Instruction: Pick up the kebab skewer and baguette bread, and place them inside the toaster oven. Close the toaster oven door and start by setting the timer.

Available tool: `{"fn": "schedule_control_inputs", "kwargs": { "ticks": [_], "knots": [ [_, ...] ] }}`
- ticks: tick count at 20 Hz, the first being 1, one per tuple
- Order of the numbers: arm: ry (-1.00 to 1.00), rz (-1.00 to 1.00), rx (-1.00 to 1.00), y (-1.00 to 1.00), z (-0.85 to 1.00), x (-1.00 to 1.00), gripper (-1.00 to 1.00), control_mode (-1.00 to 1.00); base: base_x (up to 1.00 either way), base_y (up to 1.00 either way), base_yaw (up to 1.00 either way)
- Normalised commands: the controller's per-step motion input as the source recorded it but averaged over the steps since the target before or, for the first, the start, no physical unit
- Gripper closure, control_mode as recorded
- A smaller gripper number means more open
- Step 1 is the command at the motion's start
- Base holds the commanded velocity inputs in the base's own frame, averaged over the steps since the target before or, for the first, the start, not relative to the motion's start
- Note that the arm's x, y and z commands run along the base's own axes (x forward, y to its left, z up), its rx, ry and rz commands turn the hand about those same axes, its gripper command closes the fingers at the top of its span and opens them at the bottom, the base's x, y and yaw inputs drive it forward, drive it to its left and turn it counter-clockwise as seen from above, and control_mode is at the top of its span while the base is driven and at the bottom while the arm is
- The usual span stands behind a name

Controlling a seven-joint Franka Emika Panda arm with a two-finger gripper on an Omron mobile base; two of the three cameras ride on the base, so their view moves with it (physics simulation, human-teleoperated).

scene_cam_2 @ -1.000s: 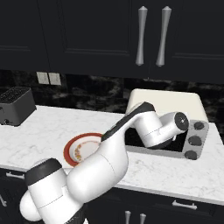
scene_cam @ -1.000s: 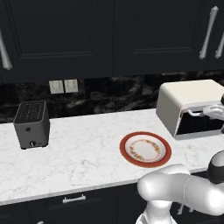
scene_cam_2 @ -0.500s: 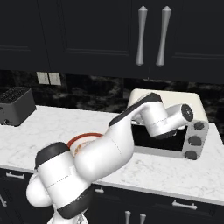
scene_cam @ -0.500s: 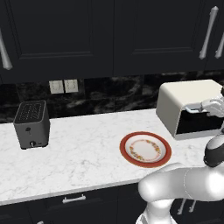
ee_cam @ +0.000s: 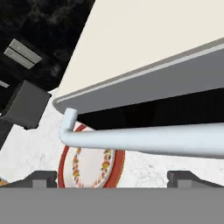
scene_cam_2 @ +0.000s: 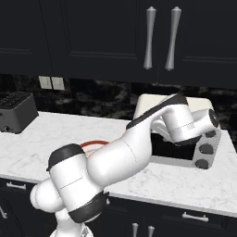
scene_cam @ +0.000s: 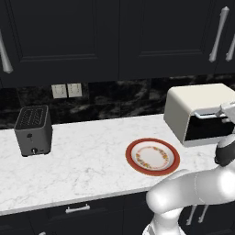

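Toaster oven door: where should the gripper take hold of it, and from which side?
By the handle, the slim bar along the door's top edge. It stands off the front on a bent end, so the fingers can straddle it, coming from the front.

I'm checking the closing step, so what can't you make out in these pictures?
- Toaster oven interior: dark in each view, so skewer and bread cannot be confirmed.
- Toaster oven door: right base view, hidden behind the arm.
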Motion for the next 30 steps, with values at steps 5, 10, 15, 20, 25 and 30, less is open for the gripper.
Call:
{"fn": "schedule_control_inputs", "kwargs": {
  "ticks": [5,10,15,20,25,30],
  "knots": [
    [-0.21,0.0,0.0,0.04,0.0,-0.56,-1.0,-1.0,0.0,0.0,0.0],
    [-0.16,-0.13,0.01,0.07,0.0,-0.23,-1.0,-1.0,0.0,0.0,0.0],
    [0.0,-0.26,0.15,-0.05,0.11,0.0,-1.0,-1.0,0.0,0.0,0.0],
    [0.0,-0.19,0.21,0.0,0.0,-0.14,-1.0,-1.0,0.0,0.0,0.0],
    [-0.01,-0.08,0.25,-0.12,-0.14,-0.02,-1.0,-1.0,0.0,0.0,0.0],
    [0.0,-0.14,0.22,-0.54,-0.01,-0.02,-1.0,-1.0,0.0,0.0,0.0]
  ]
}}
